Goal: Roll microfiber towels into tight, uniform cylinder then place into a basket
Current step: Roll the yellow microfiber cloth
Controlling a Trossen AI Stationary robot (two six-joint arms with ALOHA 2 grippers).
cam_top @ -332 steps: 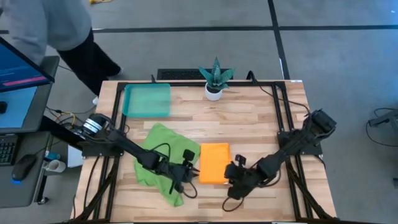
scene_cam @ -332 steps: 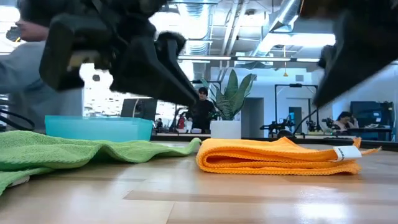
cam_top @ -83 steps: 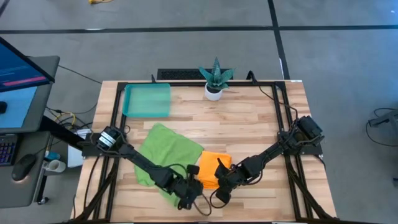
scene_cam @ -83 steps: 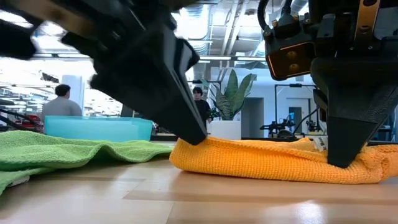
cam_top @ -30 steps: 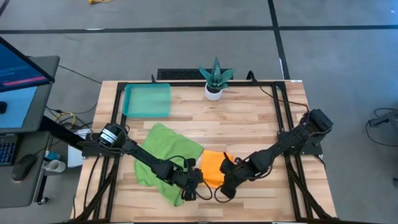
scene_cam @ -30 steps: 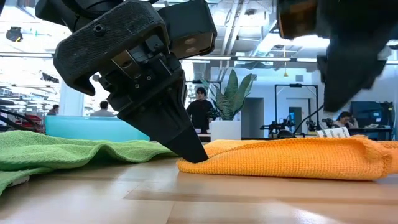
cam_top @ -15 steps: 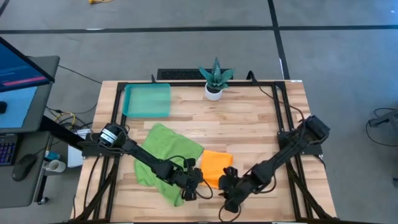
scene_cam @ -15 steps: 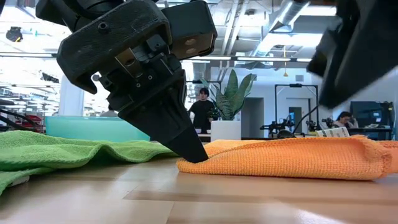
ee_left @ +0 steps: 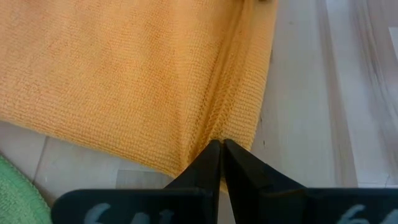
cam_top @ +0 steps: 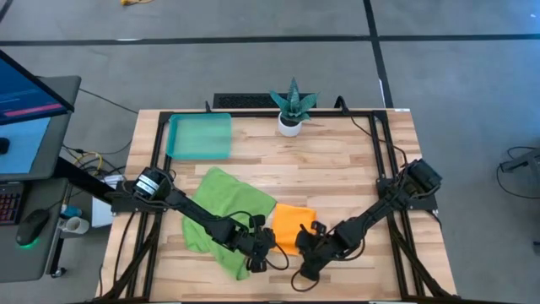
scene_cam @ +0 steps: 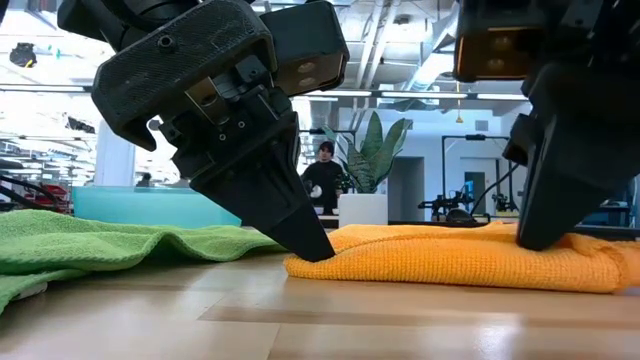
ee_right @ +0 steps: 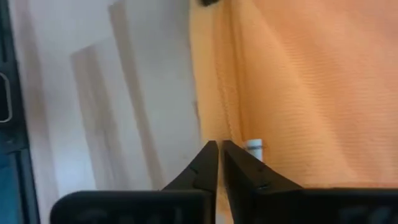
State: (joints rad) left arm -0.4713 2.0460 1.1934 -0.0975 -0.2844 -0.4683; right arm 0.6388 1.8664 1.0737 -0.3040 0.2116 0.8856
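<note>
The orange towel (cam_top: 289,224) lies folded into a thick pad on the table's near middle, seen edge-on in the low view (scene_cam: 450,258). The green towel (cam_top: 224,211) lies spread and rumpled to its left. The teal basket (cam_top: 200,137) stands at the far left. My left gripper (cam_top: 270,246) is shut at the orange towel's near left end. My right gripper (cam_top: 302,250) is slightly open at its near right end, beside the small white tag (ee_right: 254,148). My left gripper pinches a raised ridge of cloth (ee_left: 214,127) at the orange towel's near left edge between its two fingertips. Its fingers (scene_cam: 300,235) slant down from the left. The towel rests on the table. How many layers are held I cannot tell. My right gripper has its fingertips slightly open at the orange towel's near right edge (ee_right: 217,124), next to the tag. Its fingers (scene_cam: 545,215) come steeply down from above and dent the pad's top. The towel lies on the table. How many layers are held I cannot tell.
A small white pot with a spiky green plant (cam_top: 292,107) stands at the far edge's middle. Black frame rails (cam_top: 384,152) run along the table's sides. Bare wood (cam_top: 337,160) lies between the towels and the far edge.
My right gripper has come down onto the orange towel's right end, where the pad's top now dips. The white tag that stood up there in the low view is now hidden behind the fingers. My left gripper has come down and closed at the towel's left end.
</note>
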